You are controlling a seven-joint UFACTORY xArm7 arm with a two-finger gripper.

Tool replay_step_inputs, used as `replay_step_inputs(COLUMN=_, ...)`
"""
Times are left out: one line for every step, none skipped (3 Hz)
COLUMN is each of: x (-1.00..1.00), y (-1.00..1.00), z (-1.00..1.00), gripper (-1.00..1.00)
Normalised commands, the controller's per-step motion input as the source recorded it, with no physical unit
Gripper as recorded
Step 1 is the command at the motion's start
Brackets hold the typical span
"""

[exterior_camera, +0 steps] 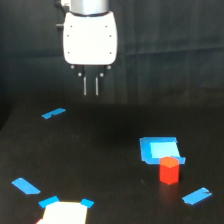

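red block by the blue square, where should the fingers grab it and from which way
Probably from straight above, closing on two opposite upright faces near the top. The red block stands upright with flat sides and its top is unobstructed. The blue square lies flat behind it, so it should not block the fingers, which hang well above the table and apart from the block.

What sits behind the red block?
A blue sheet lies directly behind the red block, which covers the sheet's lower right part. Whether the two touch cannot be told.

White rounded wrist housing, silver collar above — claw (91,86) of two thin grey fingers.
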Motion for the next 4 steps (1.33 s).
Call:
replay_step_inputs(x=-1.00, y=0.04, z=1.00, gripper=-1.00)
replay_step_inputs(x=-1.00, y=1.00, z=-0.10, gripper=-1.00)
replay_step_inputs(x=-1.00, y=-1.00, z=-0.67, gripper=-1.00)
replay_step_inputs(x=-0.94, y=-1.00, z=-0.59, gripper=-1.00)
